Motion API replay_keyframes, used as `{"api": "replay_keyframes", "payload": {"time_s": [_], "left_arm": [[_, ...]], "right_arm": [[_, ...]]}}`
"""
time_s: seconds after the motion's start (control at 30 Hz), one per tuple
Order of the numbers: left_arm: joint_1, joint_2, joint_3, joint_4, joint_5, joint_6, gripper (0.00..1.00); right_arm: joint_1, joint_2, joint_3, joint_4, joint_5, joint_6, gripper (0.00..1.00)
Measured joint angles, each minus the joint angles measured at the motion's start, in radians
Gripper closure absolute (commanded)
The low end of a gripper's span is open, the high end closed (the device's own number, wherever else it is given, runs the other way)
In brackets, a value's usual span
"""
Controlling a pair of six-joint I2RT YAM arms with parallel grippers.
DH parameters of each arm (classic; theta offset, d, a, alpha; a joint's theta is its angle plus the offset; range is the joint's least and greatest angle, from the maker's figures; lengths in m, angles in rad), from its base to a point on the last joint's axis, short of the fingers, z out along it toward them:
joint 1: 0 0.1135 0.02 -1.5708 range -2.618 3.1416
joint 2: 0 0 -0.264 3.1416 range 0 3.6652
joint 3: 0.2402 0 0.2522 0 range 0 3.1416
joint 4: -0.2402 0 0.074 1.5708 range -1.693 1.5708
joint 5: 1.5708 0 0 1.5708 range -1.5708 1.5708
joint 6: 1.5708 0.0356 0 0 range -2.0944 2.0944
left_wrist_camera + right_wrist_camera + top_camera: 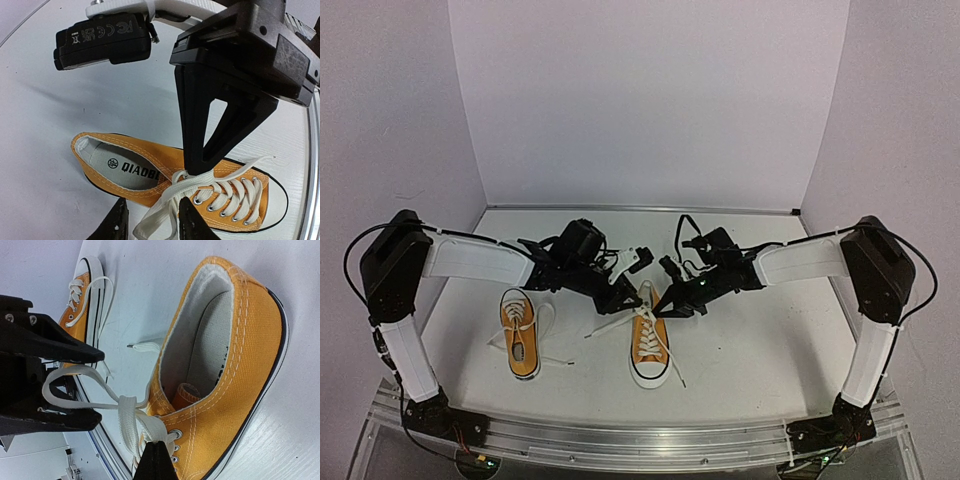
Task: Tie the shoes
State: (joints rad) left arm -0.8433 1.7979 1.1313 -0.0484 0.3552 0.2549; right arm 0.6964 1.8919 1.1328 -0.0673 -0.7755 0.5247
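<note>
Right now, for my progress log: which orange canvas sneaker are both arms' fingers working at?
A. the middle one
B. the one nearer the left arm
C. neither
A: the left fingers and right fingers meet at the white laces of the middle orange canvas sneaker.

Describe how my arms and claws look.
The left arm and right arm match: white covers, black joints, thin black cables looping alongside. The left claw and right claw are black with hollow triangular fingers. A black camera box carries printed certification marks.
</note>
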Motion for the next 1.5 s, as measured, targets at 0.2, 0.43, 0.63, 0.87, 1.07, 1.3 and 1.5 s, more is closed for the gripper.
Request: {"api": "replay_keyframes", "payload": {"time_s": [0.2,0.43,0.63,0.87,1.07,1.3,1.5], "left_arm": [[0.000,0.013,0.000,-0.003,0.014,-0.008,0.94],[0.000,0.009,-0.023,0.018,0.045,-0.018,1.00],[0.000,-0.010,-0.083,0.036,0.065,-0.018,1.00],[0.000,-0.050,-0.107,0.051,0.048,-0.020,1.00],[0.000,-0.063,-0.107,0.055,0.004,-0.021,1.00],[0.000,-0.063,-0.107,0.049,-0.040,-0.021,1.00],[0.000,-0.063,-0.107,0.031,-0.068,-0.021,1.00]], "right_arm": [[0.000,-0.003,-0.003,0.000,0.012,0.001,1.00],[0.000,-0.057,-0.046,0.005,0.066,0.021,1.00],[-0.003,-0.116,-0.094,0.027,0.116,0.051,1.00],[-0.026,-0.145,-0.157,0.034,0.154,0.079,1.00],[-0.047,-0.184,-0.204,0.039,0.171,0.083,1.00],[-0.062,-0.215,-0.243,0.045,0.184,0.083,1.00],[-0.064,-0.215,-0.258,0.044,0.187,0.082,0.99]]}}
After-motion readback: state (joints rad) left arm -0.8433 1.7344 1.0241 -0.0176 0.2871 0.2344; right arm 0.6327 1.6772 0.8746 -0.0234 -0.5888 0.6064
